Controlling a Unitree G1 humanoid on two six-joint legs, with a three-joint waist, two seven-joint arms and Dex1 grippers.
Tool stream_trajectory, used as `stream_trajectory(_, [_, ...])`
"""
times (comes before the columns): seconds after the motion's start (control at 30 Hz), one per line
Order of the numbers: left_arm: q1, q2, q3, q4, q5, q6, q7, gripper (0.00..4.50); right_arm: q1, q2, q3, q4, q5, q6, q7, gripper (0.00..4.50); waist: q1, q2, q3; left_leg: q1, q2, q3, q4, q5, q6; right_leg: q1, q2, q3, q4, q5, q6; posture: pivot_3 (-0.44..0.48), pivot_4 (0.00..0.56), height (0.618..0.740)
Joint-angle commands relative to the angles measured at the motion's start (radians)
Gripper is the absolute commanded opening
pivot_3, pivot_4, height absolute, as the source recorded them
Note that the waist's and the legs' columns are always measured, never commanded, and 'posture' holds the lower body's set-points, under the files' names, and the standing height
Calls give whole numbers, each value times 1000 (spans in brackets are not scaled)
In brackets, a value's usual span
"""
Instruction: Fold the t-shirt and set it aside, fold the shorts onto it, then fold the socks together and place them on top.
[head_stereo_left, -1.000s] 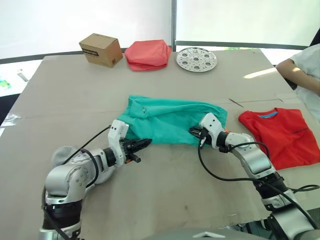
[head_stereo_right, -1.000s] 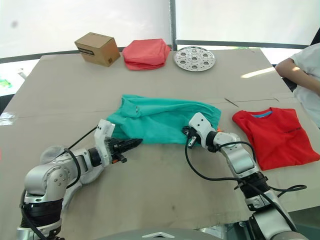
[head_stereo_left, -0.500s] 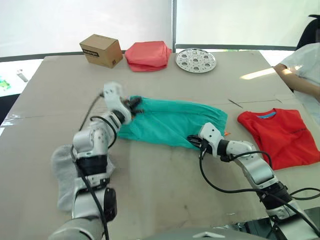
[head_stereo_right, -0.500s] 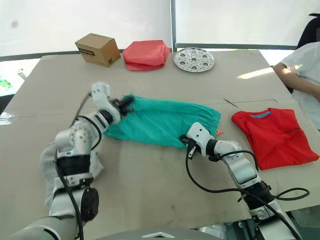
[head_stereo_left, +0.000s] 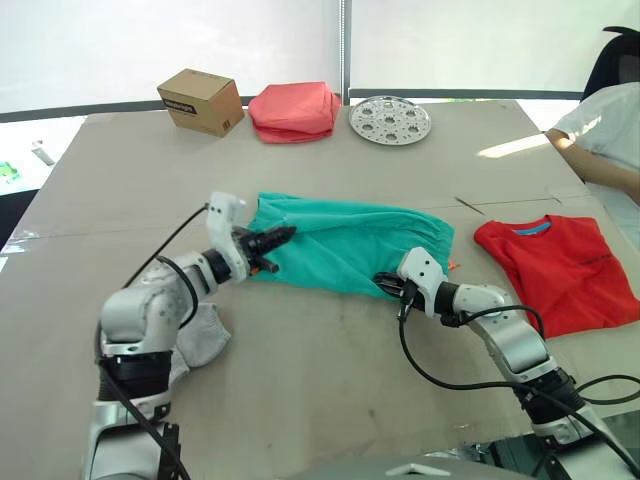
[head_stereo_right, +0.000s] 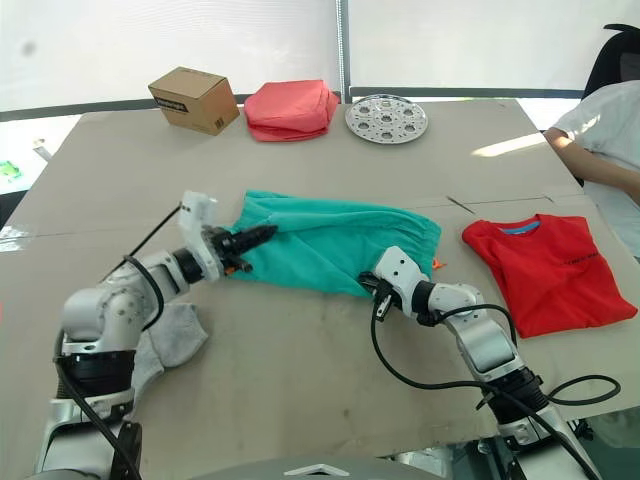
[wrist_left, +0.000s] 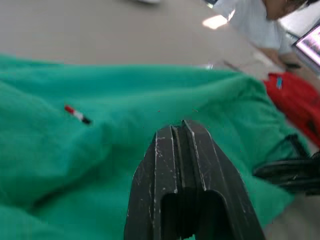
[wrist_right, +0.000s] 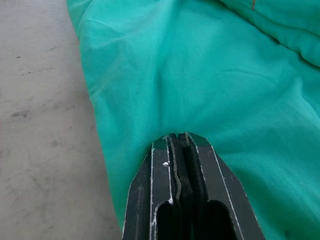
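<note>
Nearest me on the brown table (head_stereo_left: 330, 400), just under my left elbow, lies one light grey lump, the socks (head_stereo_left: 200, 335); I cannot tell from here whether it is one sock or both. My right gripper (head_stereo_left: 385, 287) sits low at the near edge of the shorts (head_stereo_left: 345, 245), its two fingers pressed together with a fold of the teal cloth pinched between them, as the right wrist view shows (wrist_right: 180, 142). My left gripper (head_stereo_left: 280, 236) hovers over the shorts' left end, fingers pressed flat against each other; in the left wrist view (wrist_left: 182, 130) they hover over the cloth and I see no fabric between them. The shorts lie spread across the middle of the table, one piece, rumpled, with a small orange bit (head_stereo_left: 452, 266) peeking out at the right end. To the right of them, apart, is the single red t-shirt (head_stereo_left: 560, 270), lying flat near the table's right edge. Beyond it a person's arm (head_stereo_left: 600, 165) in a white sleeve reaches in at the far right. Along the far edge stand three things in a row: one cardboard box (head_stereo_left: 200, 100), one folded salmon-pink bundle (head_stereo_left: 295, 110), one round metal plate with holes (head_stereo_left: 391, 119).
</note>
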Motion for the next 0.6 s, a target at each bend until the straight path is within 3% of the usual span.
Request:
stream_trajectory(0.03, [-26,59,-35,-29,133,-216,-53,1218,-6,-2,-23,-34,22,-4,12,0,2,0,0,0,0,0,0,0,0,0,0,0,0,0,0,0,150,740])
stream_trajectory(0.2, [-47,223,-104,96,315,-534,-247,3565,-18,-26,-31,-49,23,-22,29,0,0,1,1,-4,0,1,-1,0,0,-6,0,0,0,0,-1,0,150,740])
stream_trajectory(0.23, [-63,250,-122,145,352,-601,-281,3864,-22,-31,-35,-51,25,-24,34,0,0,2,1,-5,0,1,-1,0,-1,-7,0,0,0,0,-1,0,150,740])
stream_trajectory(0.33, [-168,267,-187,334,463,-786,-307,3864,-31,-36,-54,-68,53,-25,47,0,5,3,2,-5,-1,2,-2,0,0,-7,0,0,-1,0,-1,0,150,740])
stream_trajectory(0.53, [-371,218,-346,700,675,-1086,-340,3864,-45,-19,-54,-115,87,-2,58,0,21,3,1,-7,-1,2,0,0,1,-7,0,-1,0,0,-1,0,150,740])
stream_trajectory(0.6, [-444,180,-365,804,678,-1086,-383,3379,-38,-15,-33,-111,65,-7,49,0,23,2,1,-9,-2,5,0,0,1,-8,1,-2,0,0,-1,0,150,740])
